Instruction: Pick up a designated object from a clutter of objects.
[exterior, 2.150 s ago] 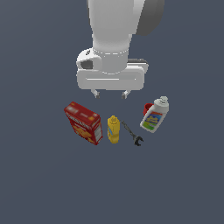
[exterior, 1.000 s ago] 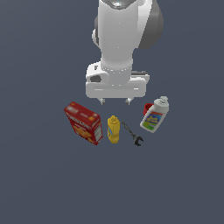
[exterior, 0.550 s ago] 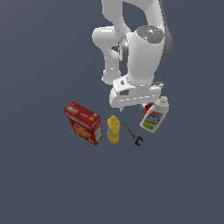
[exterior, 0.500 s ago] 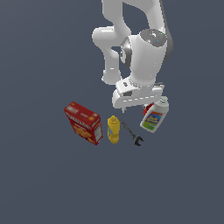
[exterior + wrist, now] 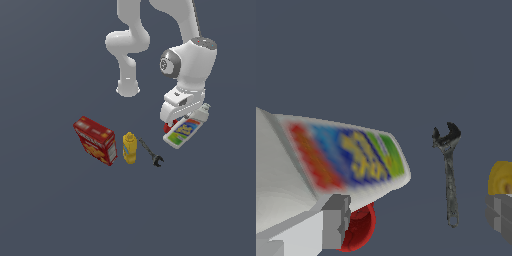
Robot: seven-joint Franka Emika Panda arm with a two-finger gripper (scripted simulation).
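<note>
So the arm [image 5: 150, 30] is bent way over, coming down from the top of the exterior view with the big wrist joint [image 5: 192, 62] tilted and the hand dropped right against the white labelled bottle [image 5: 184, 131]. The gripper [image 5: 416, 220] sits low beside that bottle; from the wrist camera one grey finger pad [image 5: 336, 222] is up against the bottle, above the small red cup [image 5: 358, 227] and the other finger [image 5: 500, 215] is way off on the far side, so the fingers are spread wide apart with nothing clamped. The red cup is tucked just under the bottle's edge, mostly hidden. In the exterior view only a sliver of red [image 5: 168, 128] peeks out right next to the bottle. The small black wrench [image 5: 151, 153] lies near the bottle, then the yellow squeeze bottle [image 5: 129, 147] beside it, and the red printed box [image 5: 95, 140] sits farthest from the bottle.
</note>
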